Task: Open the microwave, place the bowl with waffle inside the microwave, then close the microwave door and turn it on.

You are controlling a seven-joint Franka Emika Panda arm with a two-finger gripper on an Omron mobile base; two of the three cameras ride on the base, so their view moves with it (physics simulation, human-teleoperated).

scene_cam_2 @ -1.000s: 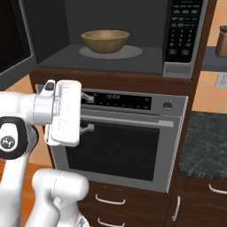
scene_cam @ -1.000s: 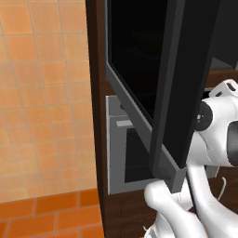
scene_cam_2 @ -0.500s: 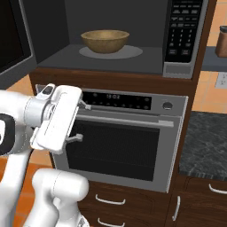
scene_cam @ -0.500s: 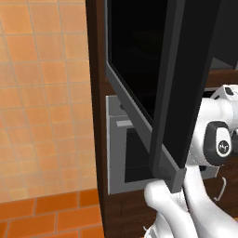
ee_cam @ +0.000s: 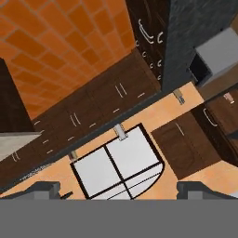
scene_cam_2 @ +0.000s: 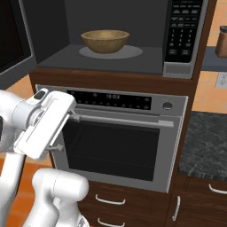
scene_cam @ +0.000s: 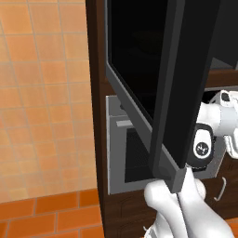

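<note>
Left base view: swinging wide toward the camera, the big black glass microwave door (scene_cam: 144, 69) with its grey metal edge, standing upright, long axis vertical, blocking most of the dark wood cabinetry (scene_cam: 95, 60) behind it. Showing below the door, a corner of the silver oven (scene_cam: 123, 153). Rising beneath the door's lower corner, the white arm.

Right base view: sitting open, the large built-in microwave (scene_cam_2: 119, 40), cavity facing the camera. Resting inside on the round glass turntable (scene_cam_2: 133, 52), the shallow tan bowl (scene_cam_2: 105, 41), rim upward; waffle hidden by the rim. Standing right of the cavity, the black keypad panel (scene_cam_2: 182, 31). Lying directly below the microwave, the oven with its bar handle (scene_cam_2: 119, 120). Hanging in front of the oven's left edge, well below the bowl, the white hand.

Hand view: looking past the gripper (ee_cam: 119, 188), the two dark finger tips (ee_cam: 44, 188) standing far apart, released, clasping nothing. Spreading beyond, tilted orange brick tiling (ee_cam: 56, 51), dark drawers (ee_cam: 93, 111) and a white paned window (ee_cam: 116, 165).
</note>
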